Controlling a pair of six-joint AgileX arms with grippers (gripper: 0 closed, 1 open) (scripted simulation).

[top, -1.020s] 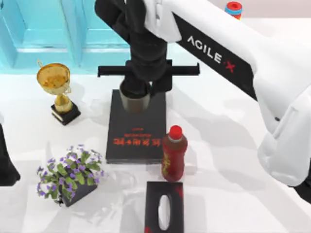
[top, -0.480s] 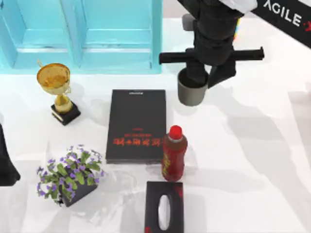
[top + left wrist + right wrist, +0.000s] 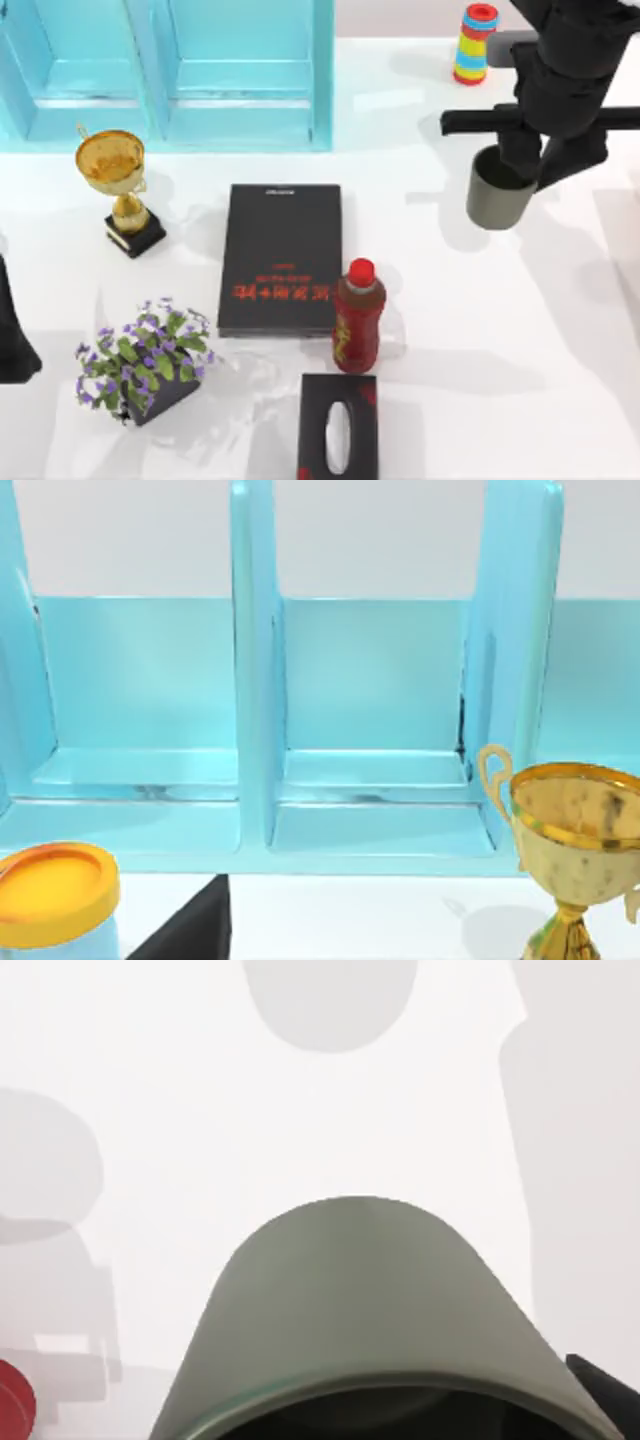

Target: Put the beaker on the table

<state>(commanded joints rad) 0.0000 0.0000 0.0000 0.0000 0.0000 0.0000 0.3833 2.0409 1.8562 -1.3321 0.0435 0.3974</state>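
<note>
The beaker (image 3: 495,205), a dull olive-grey cup, hangs over the right part of the white table (image 3: 500,340), well to the right of the black book. My right gripper (image 3: 522,162) comes down from above and is shut on the beaker's rim. In the right wrist view the beaker (image 3: 360,1300) is close up with bare table (image 3: 200,1110) beneath it, and its round shadow lies apart from it, so it is held off the surface. My left arm (image 3: 12,335) is parked at the table's left edge.
A black book (image 3: 280,255) lies mid-table with a red bottle (image 3: 358,315) and a black tissue box (image 3: 338,430) in front of it. A gold trophy (image 3: 115,185) and a flower pot (image 3: 145,360) stand at the left. A cyan cabinet (image 3: 180,70) and a striped toy (image 3: 475,30) stand at the back.
My right gripper has carried the beaker from above the black book's far end steadily to the right, out over bare table. The left arm has stayed still.
</note>
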